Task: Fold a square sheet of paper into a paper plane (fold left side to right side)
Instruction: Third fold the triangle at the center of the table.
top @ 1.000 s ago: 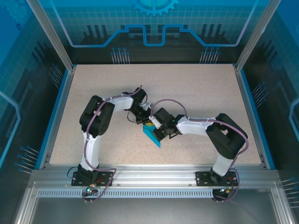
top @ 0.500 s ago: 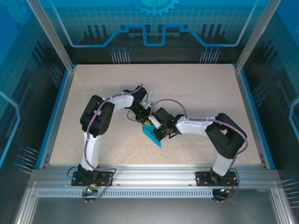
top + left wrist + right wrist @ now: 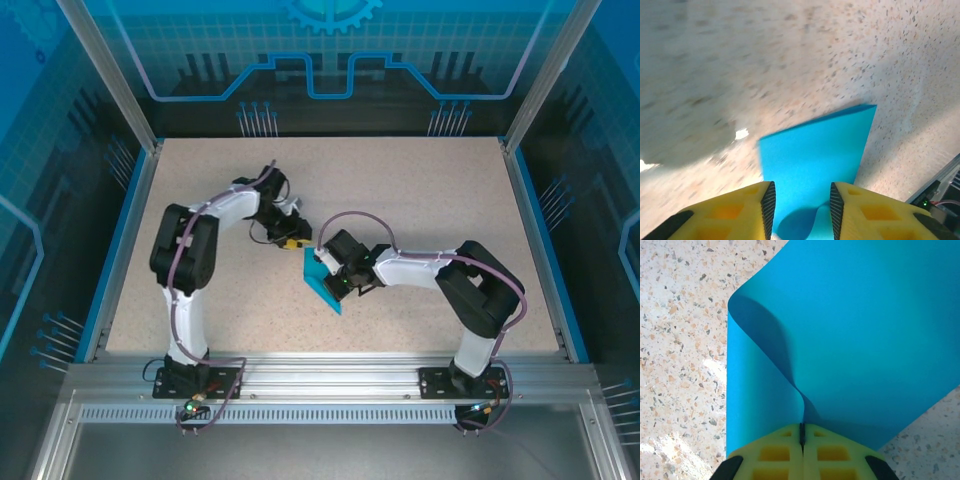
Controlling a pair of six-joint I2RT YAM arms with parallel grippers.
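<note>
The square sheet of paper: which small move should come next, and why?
Probably the left gripper, open and holding nothing, should press the bulging fold down flat. The right gripper is shut on the square sheet of paper, and the folded-over layer curves up, uncreased, above the table.

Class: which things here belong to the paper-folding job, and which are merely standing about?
Belonging to the job: teal paper sheet, pinched in the shut right gripper; left gripper, open beside it.
Merely there: speckled table; metal rail at the near edge; blue enclosure walls.
</note>
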